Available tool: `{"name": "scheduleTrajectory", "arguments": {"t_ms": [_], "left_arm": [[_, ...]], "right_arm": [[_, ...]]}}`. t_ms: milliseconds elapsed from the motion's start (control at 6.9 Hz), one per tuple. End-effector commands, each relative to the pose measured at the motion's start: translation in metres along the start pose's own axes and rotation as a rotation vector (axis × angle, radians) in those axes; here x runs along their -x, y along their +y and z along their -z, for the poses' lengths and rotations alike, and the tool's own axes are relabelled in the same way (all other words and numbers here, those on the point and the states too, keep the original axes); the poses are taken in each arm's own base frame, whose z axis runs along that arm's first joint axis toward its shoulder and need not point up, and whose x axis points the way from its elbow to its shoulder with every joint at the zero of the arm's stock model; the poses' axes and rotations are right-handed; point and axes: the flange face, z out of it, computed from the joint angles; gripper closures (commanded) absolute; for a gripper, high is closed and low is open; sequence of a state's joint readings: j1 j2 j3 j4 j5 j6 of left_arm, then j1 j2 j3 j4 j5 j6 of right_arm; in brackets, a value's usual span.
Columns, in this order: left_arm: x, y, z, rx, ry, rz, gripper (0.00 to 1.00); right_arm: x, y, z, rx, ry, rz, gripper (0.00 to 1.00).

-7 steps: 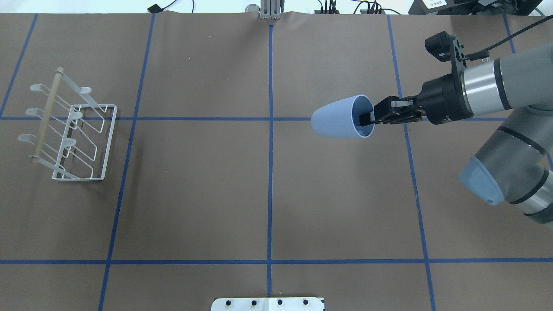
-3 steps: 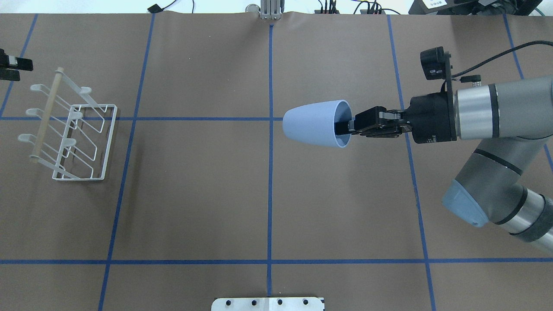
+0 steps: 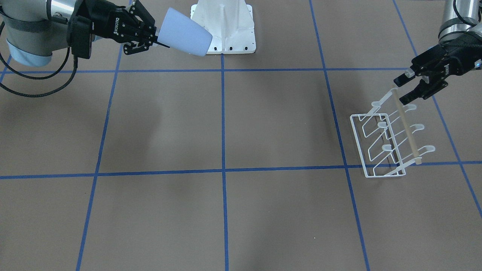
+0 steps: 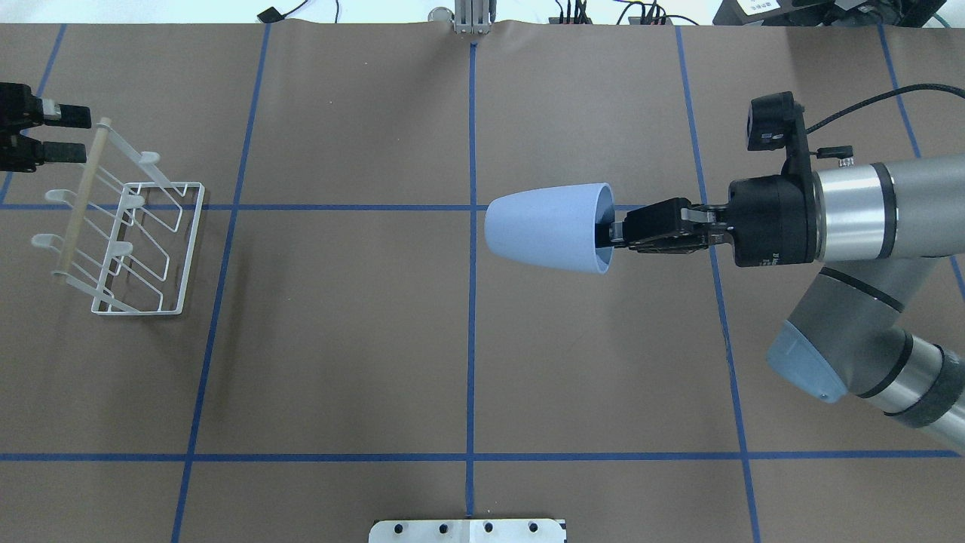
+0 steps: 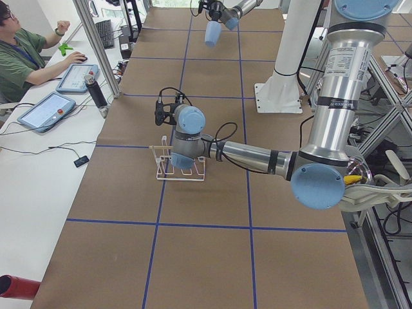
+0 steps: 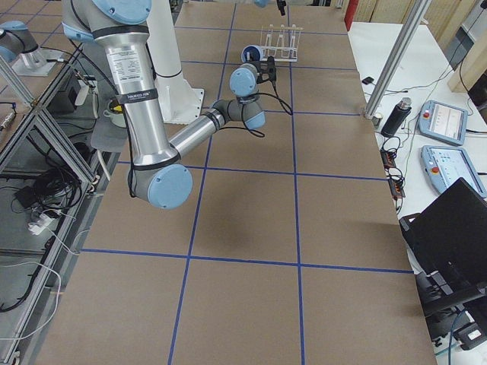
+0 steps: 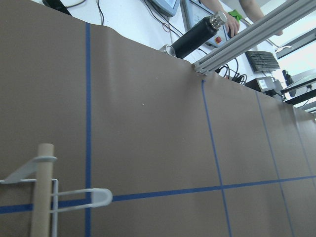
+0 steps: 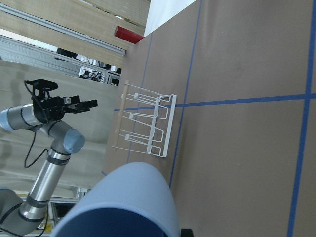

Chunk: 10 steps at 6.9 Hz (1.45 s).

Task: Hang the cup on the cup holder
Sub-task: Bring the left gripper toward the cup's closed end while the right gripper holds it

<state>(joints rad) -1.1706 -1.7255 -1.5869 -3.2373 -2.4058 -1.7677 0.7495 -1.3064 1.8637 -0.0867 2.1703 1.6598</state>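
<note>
The pale blue cup [image 4: 546, 237] hangs in the air over the table's middle, lying sideways with its base toward the rack. My right gripper [image 4: 608, 232] is shut on the cup's rim, one finger inside the mouth. It also shows in the front view [image 3: 184, 33], held by the right gripper [image 3: 156, 39]. The white wire cup holder [image 4: 192, 249] with its wooden rod [image 4: 79, 200] stands at the far left. My left gripper [image 4: 78, 134] is open and empty, just beside the rod's far end, also in the front view [image 3: 402, 90]. The left wrist view shows the rod [image 7: 42, 197].
The robot's white base plate [image 3: 226, 26] sits at the table's near edge, between the arms. Blue tape lines [image 4: 471, 339] grid the brown table. An operator [image 5: 22, 55] sits with tablets beyond the table's far side.
My right gripper has carried the cup to the left, toward the table's middle. My left gripper has come in from the left edge to the rod's far end.
</note>
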Motion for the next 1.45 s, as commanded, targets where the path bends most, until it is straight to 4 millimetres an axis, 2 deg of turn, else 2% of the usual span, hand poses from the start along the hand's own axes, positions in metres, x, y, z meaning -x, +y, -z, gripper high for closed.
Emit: {"name": "scheduleTrajectory", "arguments": {"t_ms": [0, 290, 434, 579, 869, 1014, 1303], "left_arm": [[-0.032, 0.035, -0.038, 0.072, 0.082, 0.024, 0.02], [-0.095, 0.048, -0.095, 0.189, 0.173, 0.146, 0.02], [-0.118, 0.051, -0.112, 0.218, 0.204, 0.160, 0.02], [-0.131, 0.061, -0.132, 0.200, 0.255, 0.175, 0.03], [-0.154, 0.110, -0.171, 0.161, 0.380, 0.234, 0.02], [-0.169, 0.126, -0.184, 0.135, 0.442, 0.271, 0.02], [-0.186, 0.150, -0.198, 0.099, 0.521, 0.328, 0.02]], "right_arm": [[0.003, 0.015, -0.002, 0.024, -0.080, 0.010, 1.00], [0.001, 0.037, -0.016, 0.028, -0.170, 0.008, 1.00], [0.001, 0.042, -0.021, 0.013, -0.184, -0.001, 1.00], [0.003, 0.043, -0.022, 0.006, -0.190, -0.001, 1.00], [0.013, 0.041, -0.022, -0.016, -0.220, 0.009, 1.00], [0.011, 0.042, -0.020, -0.024, -0.260, 0.022, 1.00], [0.011, 0.046, -0.023, -0.044, -0.281, 0.016, 1.00]]}}
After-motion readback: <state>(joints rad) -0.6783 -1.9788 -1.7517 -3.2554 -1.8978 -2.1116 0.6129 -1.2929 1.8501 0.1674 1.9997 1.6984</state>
